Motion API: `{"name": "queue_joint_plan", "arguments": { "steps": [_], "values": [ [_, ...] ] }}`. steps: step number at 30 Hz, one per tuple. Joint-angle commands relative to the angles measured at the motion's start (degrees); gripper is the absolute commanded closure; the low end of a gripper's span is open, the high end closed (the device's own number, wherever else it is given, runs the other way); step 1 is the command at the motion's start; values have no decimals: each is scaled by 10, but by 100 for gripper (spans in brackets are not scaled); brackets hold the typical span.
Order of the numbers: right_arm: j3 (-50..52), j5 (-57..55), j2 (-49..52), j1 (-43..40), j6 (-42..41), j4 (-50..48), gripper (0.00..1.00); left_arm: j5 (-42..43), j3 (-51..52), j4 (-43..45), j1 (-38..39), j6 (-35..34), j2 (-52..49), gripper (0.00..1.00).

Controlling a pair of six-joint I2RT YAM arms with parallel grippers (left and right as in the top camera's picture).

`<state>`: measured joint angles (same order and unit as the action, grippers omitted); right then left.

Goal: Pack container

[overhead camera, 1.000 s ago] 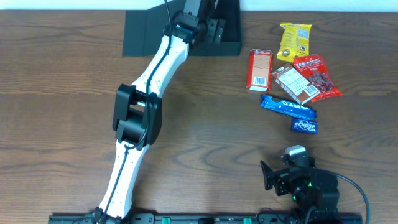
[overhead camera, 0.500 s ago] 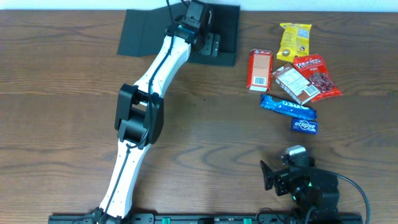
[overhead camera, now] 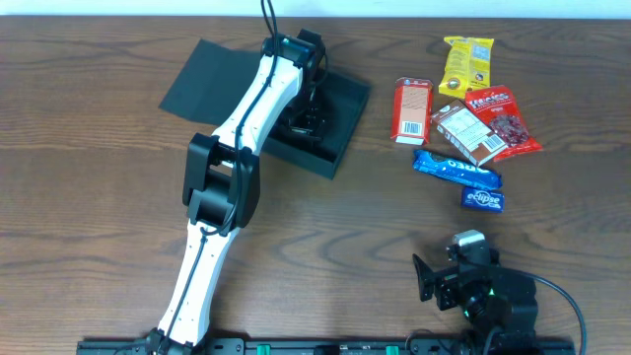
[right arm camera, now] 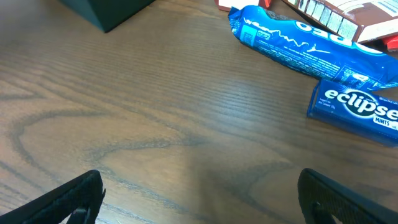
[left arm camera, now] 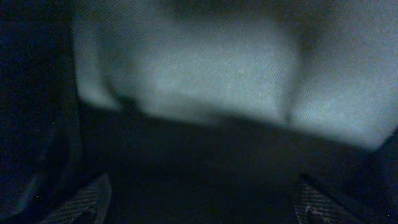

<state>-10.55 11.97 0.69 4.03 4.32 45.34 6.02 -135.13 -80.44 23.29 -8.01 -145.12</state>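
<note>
The dark box [overhead camera: 340, 110] is sitting near the back of the wooden table [overhead camera: 89, 197], a bit crooked. Its lid [overhead camera: 202, 77] is lying open and flat on its left side. The left gripper [overhead camera: 306, 113] is reaching down into the box, and its fingers [left arm camera: 81, 202] are standing wide apart. The left wrist view is showing mostly dark blur.

To the right of the box, apart from it, are lying a yellow bag [overhead camera: 466, 61], an orange carton [overhead camera: 412, 110], a red bag [overhead camera: 505, 120], a blue cookie pack [overhead camera: 455, 170] and a blue mint box [overhead camera: 483, 200]. The right gripper [right arm camera: 199, 202] is sitting low near the front edge, near the mint box, with its fingers wide apart too.
</note>
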Motion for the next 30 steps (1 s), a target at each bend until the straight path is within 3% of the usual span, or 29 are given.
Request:
{"name": "queue_joint_plan", "arguments": {
  "steps": [1, 6, 10, 13, 19, 23, 26, 30],
  "values": [
    [4, 0, -4, -2, -9, 1, 1, 31, -43, -17, 0, -36, -10, 5],
    [4, 0, -4, -2, -9, 1, 1, 188, -89, -14, -5, -38, -10, 5],
    [4, 0, -4, -2, -9, 1, 1, 247, -92, 31, -12, -39, -10, 5],
    [4, 0, -4, -2, -9, 1, 1, 259, -104, 46, -19, -99, -10, 1],
    [4, 0, -4, -2, -9, 1, 1, 192, -185, 11, -26, -193, -9, 26],
    [4, 1, -4, -2, -9, 1, 1, 42, -265, -61, -6, -256, 3, 29],
    [4, 0, -4, -2, -9, 1, 1, -52, -308, -146, 11, -368, 9, 26],
    [4, 0, -4, -2, -9, 1, 1, -41, -289, -164, 28, -420, 9, 38]
  ]
}}
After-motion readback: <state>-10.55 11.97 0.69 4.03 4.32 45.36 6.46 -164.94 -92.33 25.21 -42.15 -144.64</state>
